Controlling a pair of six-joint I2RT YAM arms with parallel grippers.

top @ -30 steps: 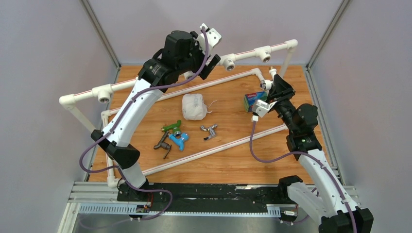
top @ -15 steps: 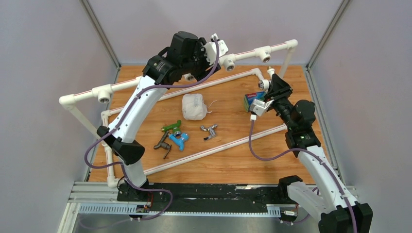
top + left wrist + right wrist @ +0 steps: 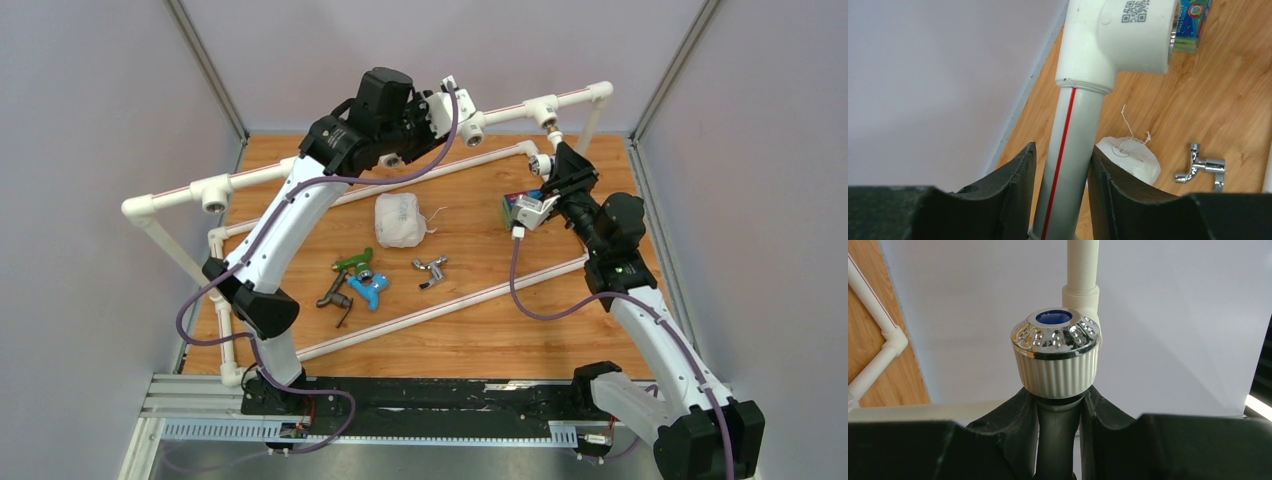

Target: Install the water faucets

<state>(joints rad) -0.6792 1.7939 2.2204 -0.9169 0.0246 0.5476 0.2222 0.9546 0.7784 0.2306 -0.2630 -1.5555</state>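
Observation:
My left gripper [image 3: 447, 118] [image 3: 1063, 150] is closed round the raised white pipe [image 3: 1073, 125] with the red stripe, just below a tee fitting [image 3: 1120, 35]. One finger presses on the pipe; a sliver shows at the other's tip. My right gripper [image 3: 548, 172] [image 3: 1058, 392] is shut on the stem of the white faucet [image 3: 1055, 357], which has a ribbed knob and a chrome cap with a blue centre. It hangs just below the rear right tee [image 3: 545, 108]. Green [image 3: 352, 262], blue [image 3: 370, 288], dark grey [image 3: 335, 297] and chrome [image 3: 430, 270] [image 3: 1200, 167] faucets lie on the wooden table.
A tied white bag [image 3: 399, 219] [image 3: 1128, 155] lies mid-table. A blue-green box [image 3: 518, 205] [image 3: 1193, 22] sits by the right gripper. The top rail [image 3: 255, 175] carries another tee [image 3: 214, 192] at the left. Lower pipes [image 3: 450, 300] cross the table. Grey walls close in on three sides.
My left arm moved down a little at the top rail and its jaws closed in round the pipe. The right arm carried the white faucet back toward the rear right tee.

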